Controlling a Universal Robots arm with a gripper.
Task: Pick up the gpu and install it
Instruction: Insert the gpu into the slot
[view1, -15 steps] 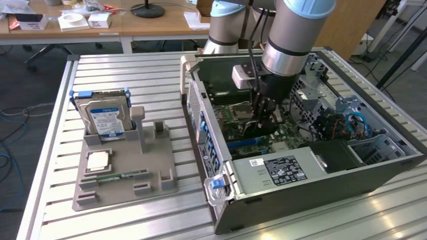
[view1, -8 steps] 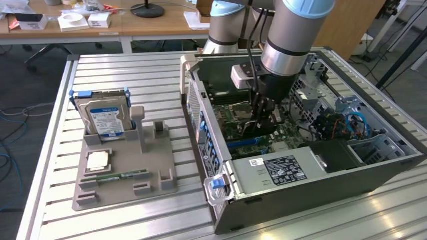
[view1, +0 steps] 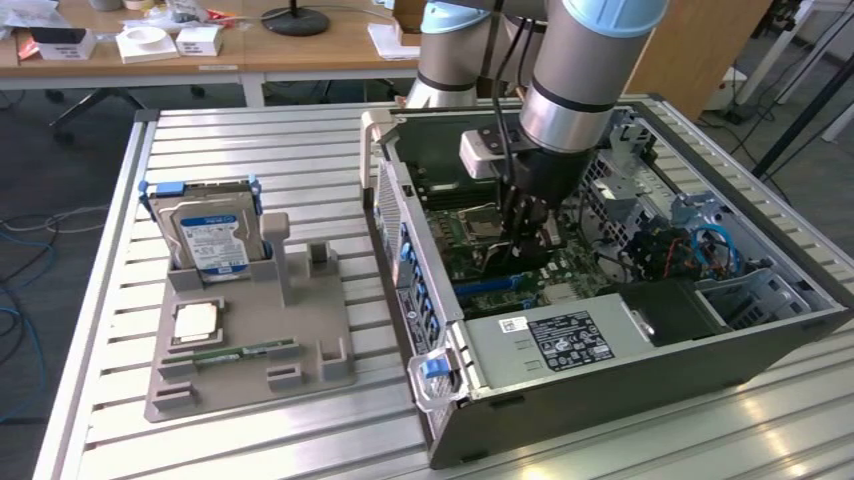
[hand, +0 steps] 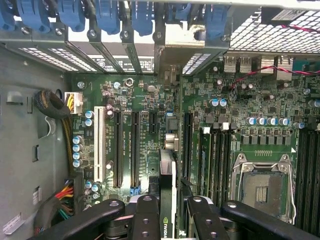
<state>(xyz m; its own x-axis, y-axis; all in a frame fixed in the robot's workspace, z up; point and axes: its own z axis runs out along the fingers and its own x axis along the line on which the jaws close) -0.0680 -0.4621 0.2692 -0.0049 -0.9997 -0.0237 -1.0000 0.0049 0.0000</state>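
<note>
Green circuit-patterned motherboard (hand: 210, 107); thin black gpu card (hand: 167, 180) with green logo; blue plastic clips (hand: 107, 15); silver hard drive (view1: 207, 235), blue-labelled.

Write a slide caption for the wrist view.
Gripper holds the gpu edge-on over the green motherboard, beside its long black expansion slots, inside the computer case.

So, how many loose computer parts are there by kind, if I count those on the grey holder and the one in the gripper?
hard drive: 1
processor chip: 1
memory stick: 1
gpu, held in the gripper: 1
Total: 4
</note>
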